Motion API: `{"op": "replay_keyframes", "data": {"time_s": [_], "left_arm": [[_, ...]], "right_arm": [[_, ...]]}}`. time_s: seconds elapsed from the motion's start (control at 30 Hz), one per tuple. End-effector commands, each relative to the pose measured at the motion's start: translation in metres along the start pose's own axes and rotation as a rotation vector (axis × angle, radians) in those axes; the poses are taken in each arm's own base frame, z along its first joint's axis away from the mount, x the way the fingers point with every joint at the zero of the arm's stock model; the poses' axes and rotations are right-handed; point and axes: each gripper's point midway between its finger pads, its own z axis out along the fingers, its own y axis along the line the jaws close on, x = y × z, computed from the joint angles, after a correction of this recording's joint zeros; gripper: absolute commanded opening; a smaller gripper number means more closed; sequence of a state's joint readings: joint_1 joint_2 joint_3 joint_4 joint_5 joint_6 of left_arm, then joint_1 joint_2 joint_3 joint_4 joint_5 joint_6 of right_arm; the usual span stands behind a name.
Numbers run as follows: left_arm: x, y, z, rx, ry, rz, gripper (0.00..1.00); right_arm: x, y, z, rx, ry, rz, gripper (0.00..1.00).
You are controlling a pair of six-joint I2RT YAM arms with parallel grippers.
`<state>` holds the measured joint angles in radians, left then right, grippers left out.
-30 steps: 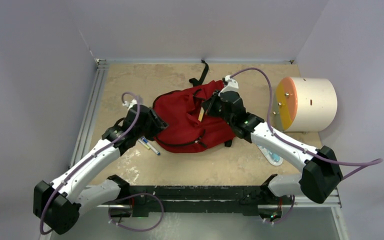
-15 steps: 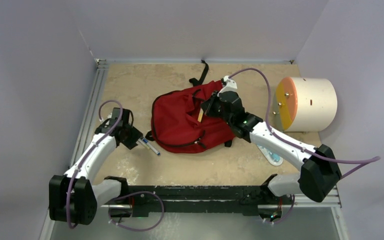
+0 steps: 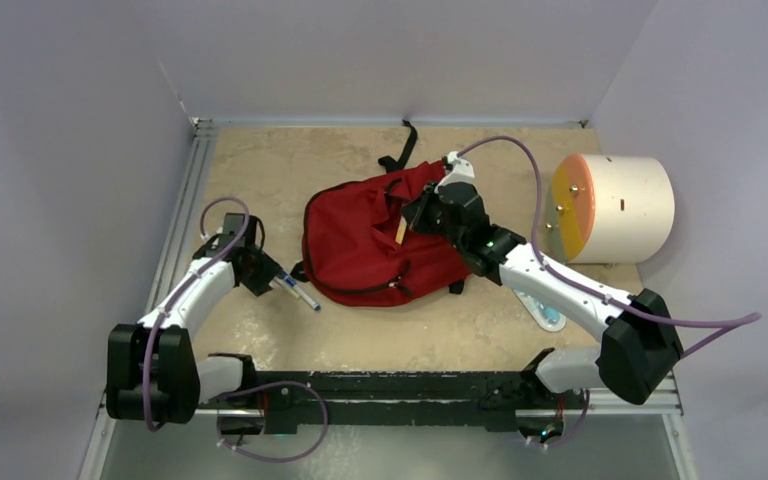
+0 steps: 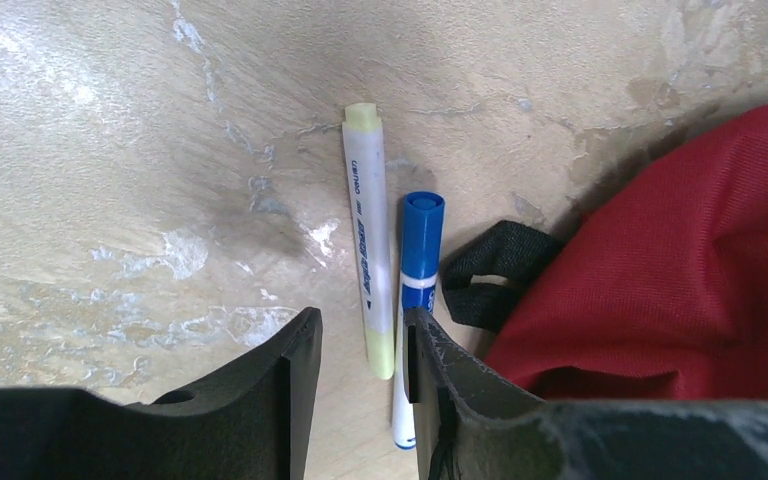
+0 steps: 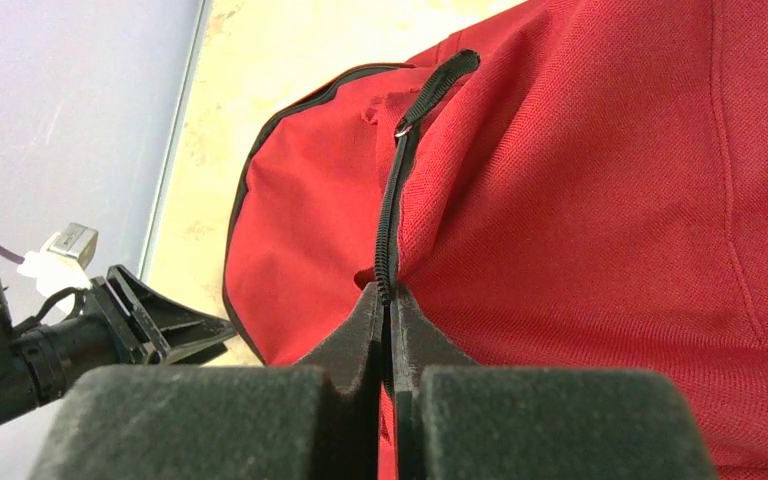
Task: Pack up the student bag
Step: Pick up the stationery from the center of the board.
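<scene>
Student bag: the student bag (image 3: 375, 245) is lying flat on the desk (image 3: 260, 170), at the centre of the overhead frame.
Right fingers: your right fingers (image 5: 387, 305) are pinching fully closed on the bag's black zipper (image 5: 390, 210).
Left fingers: your left fingers (image 4: 361, 320) are hanging partly open, straddling the lower end of a yellow highlighter (image 4: 365, 240) without clamping it.
Blue marker: the blue marker (image 4: 418, 260) is lying just right of the highlighter, beside the bag's black strap loop (image 4: 490, 275).

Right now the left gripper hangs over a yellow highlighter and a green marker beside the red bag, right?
Not quite: the marker is blue, not green; the left wrist view shows it. The left gripper does hang over it and the yellow highlighter, beside the red bag.
</scene>
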<state>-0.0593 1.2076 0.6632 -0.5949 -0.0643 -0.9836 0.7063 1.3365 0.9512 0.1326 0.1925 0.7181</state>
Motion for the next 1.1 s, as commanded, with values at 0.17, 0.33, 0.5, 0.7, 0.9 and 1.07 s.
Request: {"op": "replay_keyframes", "data": {"time_s": [0.17, 0.33, 0.5, 0.7, 0.9, 1.07], "left_arm": [[-0.007, -0.004, 0.017, 0.010, -0.014, 0.028, 0.34], [-0.005, -0.001, 0.023, -0.003, -0.004, 0.031, 0.34], [-0.003, 0.002, 0.032, -0.017, 0.005, 0.033, 0.34], [0.006, 0.008, 0.043, -0.047, 0.044, 0.030, 0.34], [0.014, 0.013, 0.047, -0.049, 0.068, 0.030, 0.24], [0.016, 0.014, 0.045, -0.042, 0.074, 0.036, 0.16]], "right_arm": [[-0.029, 0.021, -0.010, -0.059, -0.097, 0.024, 0.00], [-0.030, 0.019, -0.012, -0.052, -0.101, 0.023, 0.00], [-0.031, 0.020, -0.012, -0.055, -0.102, 0.020, 0.00], [-0.034, 0.020, -0.014, -0.048, -0.112, 0.017, 0.00], [-0.033, 0.018, -0.015, -0.043, -0.113, 0.020, 0.00], [-0.033, 0.019, -0.015, -0.048, -0.112, 0.022, 0.00]]}}
